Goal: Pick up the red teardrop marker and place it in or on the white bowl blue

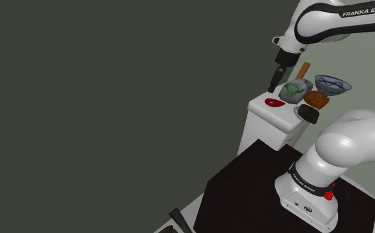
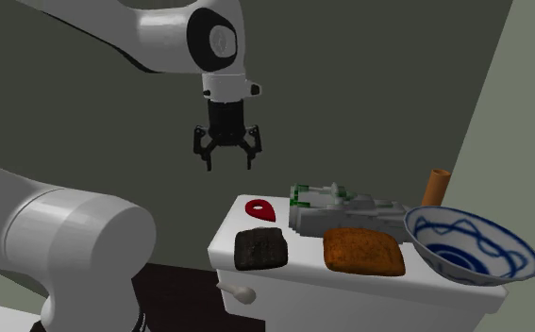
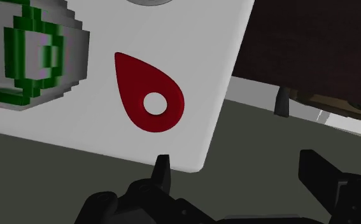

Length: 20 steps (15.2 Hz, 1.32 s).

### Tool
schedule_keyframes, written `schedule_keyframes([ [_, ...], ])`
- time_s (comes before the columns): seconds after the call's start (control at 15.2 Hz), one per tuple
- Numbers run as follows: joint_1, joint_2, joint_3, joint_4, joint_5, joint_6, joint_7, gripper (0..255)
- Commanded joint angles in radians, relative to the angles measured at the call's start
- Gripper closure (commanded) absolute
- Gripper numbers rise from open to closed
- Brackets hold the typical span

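Approach step: gripper (image 2: 228, 162) spread open, empty, hanging above the red teardrop marker (image 2: 261, 209), flat on the white top (image 2: 305, 253), left end in the second exterior view; bowl (image 2: 468, 243) far right. Next: descend straight, straddle it, close

A bathroom, seemingly: white toilet cistern (image 2: 350, 300) with flush lever (image 2: 238, 292).
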Motion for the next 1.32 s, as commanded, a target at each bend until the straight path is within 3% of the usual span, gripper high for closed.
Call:
schedule_keyframes([
  [0.0,-0.011,0.028,-0.033,-0.018,-0.027,0.048,-0.035,0],
  [0.33,-0.038,0.157,-0.146,-0.029,-0.097,0.196,-0.145,0],
  [0.86,-0.037,0.236,-0.187,-0.09,-0.116,0.336,-0.153,0],
  [1.25,-0.037,0.236,-0.187,-0.09,-0.116,0.336,-0.153,0],
])
